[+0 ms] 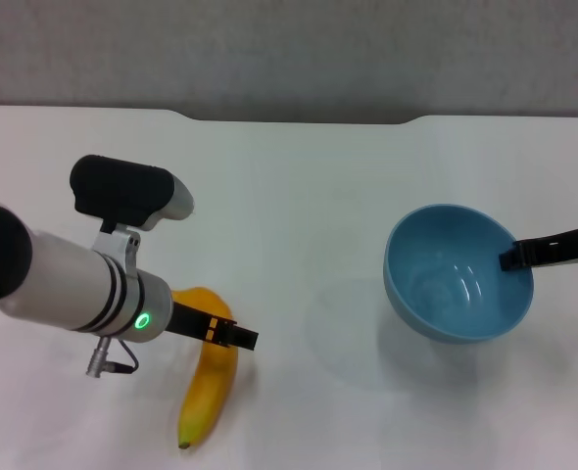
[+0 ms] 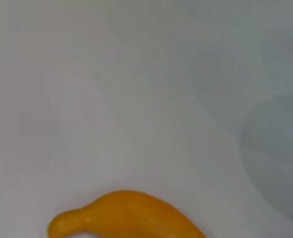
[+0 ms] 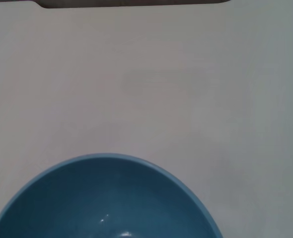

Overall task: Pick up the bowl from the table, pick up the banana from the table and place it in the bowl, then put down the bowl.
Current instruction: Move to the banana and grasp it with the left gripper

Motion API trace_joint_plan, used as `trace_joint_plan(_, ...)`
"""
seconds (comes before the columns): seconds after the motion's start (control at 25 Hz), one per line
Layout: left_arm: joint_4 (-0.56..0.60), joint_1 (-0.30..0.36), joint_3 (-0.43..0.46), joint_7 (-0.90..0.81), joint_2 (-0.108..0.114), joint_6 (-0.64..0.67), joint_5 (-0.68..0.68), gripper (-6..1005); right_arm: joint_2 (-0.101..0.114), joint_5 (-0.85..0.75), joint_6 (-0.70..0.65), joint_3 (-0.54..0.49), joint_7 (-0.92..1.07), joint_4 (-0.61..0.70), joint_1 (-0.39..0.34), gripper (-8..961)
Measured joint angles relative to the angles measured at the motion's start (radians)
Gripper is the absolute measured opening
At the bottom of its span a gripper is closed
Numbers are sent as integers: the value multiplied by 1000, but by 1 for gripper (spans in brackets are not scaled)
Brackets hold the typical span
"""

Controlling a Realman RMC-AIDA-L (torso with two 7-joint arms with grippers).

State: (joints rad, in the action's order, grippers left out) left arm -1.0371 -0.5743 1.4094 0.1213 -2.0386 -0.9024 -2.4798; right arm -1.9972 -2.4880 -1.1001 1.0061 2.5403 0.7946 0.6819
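The light blue bowl [image 1: 457, 279] hangs a little above the white table [image 1: 299, 196] at the right, its shadow lying on the tabletop to its left. My right gripper [image 1: 516, 257] is shut on the bowl's right rim, one black finger reaching inside. The right wrist view shows the bowl's glossy inside [image 3: 107, 203]. The yellow-orange banana [image 1: 209, 392] lies on the table at the front left, dark tip toward me. My left gripper [image 1: 232, 335] is right over the banana's upper half. The left wrist view shows the banana [image 2: 131, 215] close below.
The table's far edge has a shallow notch [image 1: 299, 119] at its middle, with a grey wall behind it. Bare white tabletop lies between the banana and the bowl.
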Motion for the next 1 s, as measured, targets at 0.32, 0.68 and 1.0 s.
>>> trace_joint_plan(0.32,44,-13,-20,-6,-3,25,1,877,-2,1,-2,4,-3,0,5,26)
trace_joint_plan(0.68,103,-32,-21,-6,-2,51,1,869,-2,0,-2,8,-7,0,5,26)
trace_joint_plan(1.0,122,-38,-21,-3,-2,63,1,859,-3,0,-1,8,-7,0,2,26)
